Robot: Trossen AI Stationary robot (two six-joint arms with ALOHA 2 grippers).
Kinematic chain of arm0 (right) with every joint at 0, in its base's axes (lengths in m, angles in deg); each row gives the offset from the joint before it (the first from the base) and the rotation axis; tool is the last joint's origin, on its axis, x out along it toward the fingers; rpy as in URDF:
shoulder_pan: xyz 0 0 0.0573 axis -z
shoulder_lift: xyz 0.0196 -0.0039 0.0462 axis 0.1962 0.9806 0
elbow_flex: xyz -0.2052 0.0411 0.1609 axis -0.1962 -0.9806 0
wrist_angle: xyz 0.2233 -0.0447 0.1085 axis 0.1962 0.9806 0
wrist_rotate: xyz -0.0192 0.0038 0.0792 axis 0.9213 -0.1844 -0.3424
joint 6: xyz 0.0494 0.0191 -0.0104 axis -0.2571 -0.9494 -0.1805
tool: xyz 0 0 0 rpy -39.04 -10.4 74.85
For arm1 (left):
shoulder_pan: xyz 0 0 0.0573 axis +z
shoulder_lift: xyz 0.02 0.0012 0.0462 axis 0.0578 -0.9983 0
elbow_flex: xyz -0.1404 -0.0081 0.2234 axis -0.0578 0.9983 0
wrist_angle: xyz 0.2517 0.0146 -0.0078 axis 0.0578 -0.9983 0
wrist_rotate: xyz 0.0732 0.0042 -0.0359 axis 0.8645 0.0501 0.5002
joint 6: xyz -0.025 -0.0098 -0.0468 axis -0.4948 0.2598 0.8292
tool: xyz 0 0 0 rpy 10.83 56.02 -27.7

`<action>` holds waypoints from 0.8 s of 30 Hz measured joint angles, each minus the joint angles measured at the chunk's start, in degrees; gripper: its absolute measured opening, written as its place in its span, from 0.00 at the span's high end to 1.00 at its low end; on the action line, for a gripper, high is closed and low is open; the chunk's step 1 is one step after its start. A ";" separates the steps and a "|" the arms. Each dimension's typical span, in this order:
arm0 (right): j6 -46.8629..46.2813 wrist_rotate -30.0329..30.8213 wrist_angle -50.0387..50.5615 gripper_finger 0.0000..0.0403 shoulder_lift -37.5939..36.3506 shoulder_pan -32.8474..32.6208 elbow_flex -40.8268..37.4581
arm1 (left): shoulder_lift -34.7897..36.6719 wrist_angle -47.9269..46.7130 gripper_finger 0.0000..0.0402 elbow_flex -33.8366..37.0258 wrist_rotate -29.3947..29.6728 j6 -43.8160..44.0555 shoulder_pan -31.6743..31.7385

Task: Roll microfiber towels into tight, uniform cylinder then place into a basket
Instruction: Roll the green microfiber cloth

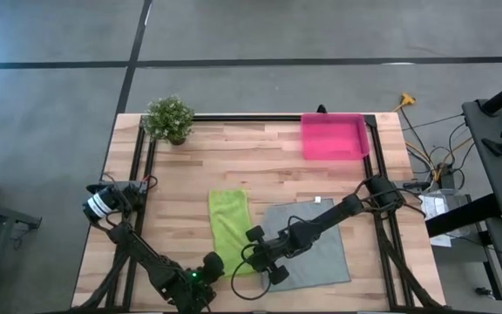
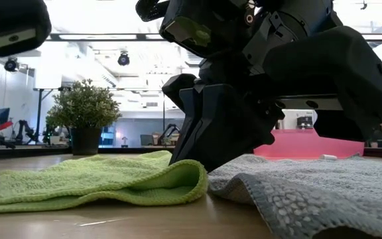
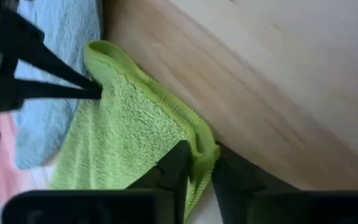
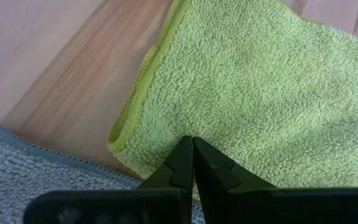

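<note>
The lime green towel (image 1: pixel 229 228) lies folded in a narrow strip on the table, left of the flat grey towel (image 1: pixel 314 244). My left gripper (image 1: pixel 216 264) is shut on the green towel's near end. My right gripper (image 1: pixel 253 236) is shut at the green towel's right edge, near that same end; it also shows in the low view (image 2: pixel 194 162). The pink basket (image 1: pixel 334 137) stands at the far right, with nothing showing in it. My left gripper pinches the green towel's hemmed edge (image 3: pixel 202 149) at its near left corner between its two fingers. The fingers come low from the table's near side. The cloth lies on the table beyond them. My right gripper has its shut fingertips (image 4: pixel 193 152) on the green towel's folded near right corner (image 3: pixel 102 93), slanting down from the right. The cloth rises a little to the tips. Whether cloth is between the tips I cannot tell. The rest lies on the table (image 2: pixel 78 182).
A small potted plant (image 1: pixel 169 118) stands at the far left corner. The grey towel's left edge (image 2: pixel 244 179) lies right beside the green one. Bare wood (image 1: pixel 268 174) lies between the towels and the basket.
</note>
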 joint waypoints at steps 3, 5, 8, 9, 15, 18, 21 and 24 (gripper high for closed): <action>0.00 0.00 -0.12 0.98 0.00 0.00 0.00 | 0.13 0.10 0.94 -0.39 0.09 5.11 -0.02; 0.02 0.00 -0.28 0.98 0.00 0.00 0.00 | 0.15 0.20 0.98 -0.64 0.56 9.04 -0.04; 0.00 0.25 -0.49 0.98 -0.09 0.00 -0.02 | 0.20 0.39 0.99 -0.79 2.43 16.41 -0.07; -0.02 1.09 -0.51 0.98 -0.30 0.00 -0.07 | 0.31 0.33 0.99 -0.78 2.92 18.64 -0.07; 0.55 7.50 0.56 0.98 -2.18 0.07 -0.42 | 1.26 0.71 0.99 -0.98 5.24 25.31 -0.07; 0.81 7.91 -0.17 0.98 -3.56 0.11 -0.37 | 1.38 2.07 0.99 -1.06 5.78 25.77 -0.17; -0.17 7.68 -0.46 0.98 -4.40 0.04 -0.28 | 1.47 5.00 1.00 -0.93 5.77 25.46 -0.20; -0.41 6.88 -0.29 0.98 -5.15 -0.06 -0.44 | 1.49 5.46 1.00 -0.87 5.75 25.47 -0.20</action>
